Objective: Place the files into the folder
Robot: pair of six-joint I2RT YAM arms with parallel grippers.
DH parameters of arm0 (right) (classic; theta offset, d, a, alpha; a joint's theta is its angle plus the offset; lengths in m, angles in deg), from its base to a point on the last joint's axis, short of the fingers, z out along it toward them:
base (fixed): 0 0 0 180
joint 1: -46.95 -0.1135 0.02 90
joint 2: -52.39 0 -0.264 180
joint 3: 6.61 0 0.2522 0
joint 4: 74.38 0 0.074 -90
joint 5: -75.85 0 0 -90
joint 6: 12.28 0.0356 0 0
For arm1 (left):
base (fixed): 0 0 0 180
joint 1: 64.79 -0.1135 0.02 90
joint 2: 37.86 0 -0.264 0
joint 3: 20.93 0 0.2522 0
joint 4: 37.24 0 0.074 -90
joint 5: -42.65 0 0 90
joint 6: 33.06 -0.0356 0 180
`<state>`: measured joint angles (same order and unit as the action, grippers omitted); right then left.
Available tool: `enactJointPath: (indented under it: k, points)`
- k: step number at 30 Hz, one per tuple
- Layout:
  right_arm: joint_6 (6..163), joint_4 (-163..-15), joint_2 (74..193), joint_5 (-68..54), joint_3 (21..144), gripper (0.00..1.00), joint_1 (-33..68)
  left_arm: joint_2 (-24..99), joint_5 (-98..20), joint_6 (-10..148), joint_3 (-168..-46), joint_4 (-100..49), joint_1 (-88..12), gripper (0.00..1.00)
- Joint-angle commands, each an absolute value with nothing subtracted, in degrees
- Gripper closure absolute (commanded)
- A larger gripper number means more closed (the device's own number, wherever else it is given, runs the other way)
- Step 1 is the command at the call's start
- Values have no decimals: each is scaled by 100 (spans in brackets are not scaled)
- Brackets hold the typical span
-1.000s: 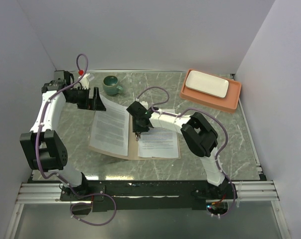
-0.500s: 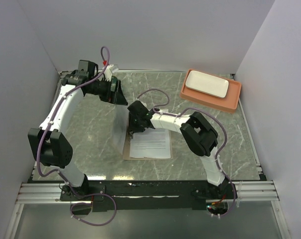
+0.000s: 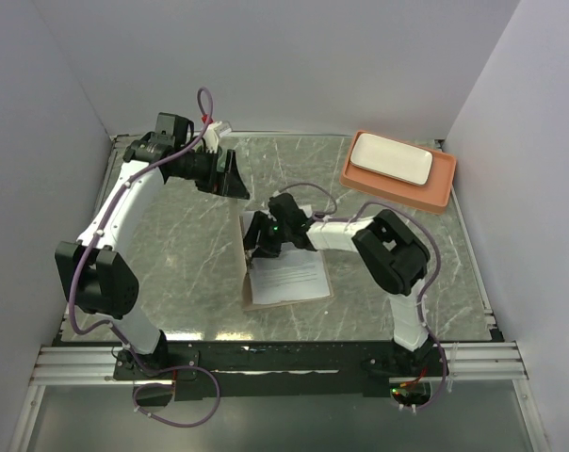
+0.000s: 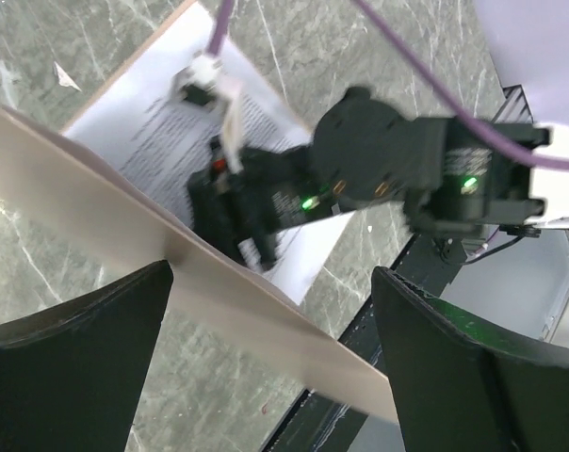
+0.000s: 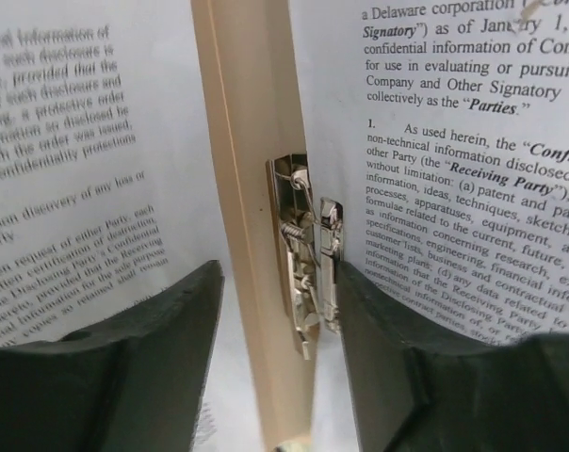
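Folder (image 5: 237,141) clip (image 5: 303,254) sits inside half-open right gripper (image 5: 277,282) (left gripper (image 4: 270,278) gapes).

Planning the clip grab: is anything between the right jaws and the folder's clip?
Nothing visible. In the right wrist view the clip sits bare on the folder spine, directly between the open right jaws. The files lie to either side and do not cover it.

Grey-green marbled stone tabletop (image 3: 171,245). Just toward 6 o'clock from centre: large tan-brown cardboard folder (image 3: 266,301), one half flat on surface, the half on its 9 o'clock side tilted up. 2 o'clock corner: orange rectangular tray (image 3: 443,193) flat on tabletop, well apart from folder.
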<state>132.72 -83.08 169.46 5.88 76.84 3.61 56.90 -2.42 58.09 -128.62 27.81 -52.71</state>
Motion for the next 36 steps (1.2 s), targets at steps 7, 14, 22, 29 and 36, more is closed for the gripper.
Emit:
enactJointPath:
  k: [7, 14, 22, 29, 36]
  points:
    - [13019, -9183, 16146, 984, 6903, 1, 1100, 5758, -209, 5922, -12899, 2609, -5248, 6]
    - [13476, -7972, 15839, 1661, 6184, 1, 1389, 5943, -261, 6098, -13145, 2478, -4994, 6]
    - [13793, -6924, 15145, 2346, 5690, 1, 2136, 6399, -463, 6265, -13901, 2548, -4493, 6]
    - [12521, -9036, 13459, 1769, 5900, 1, 3243, 6751, -604, 6458, -14297, 2347, -4028, 5]
    - [11534, -10781, 12393, 159, 6173, 1, 3639, 7489, -437, 6695, -14929, 2197, -3517, 3]
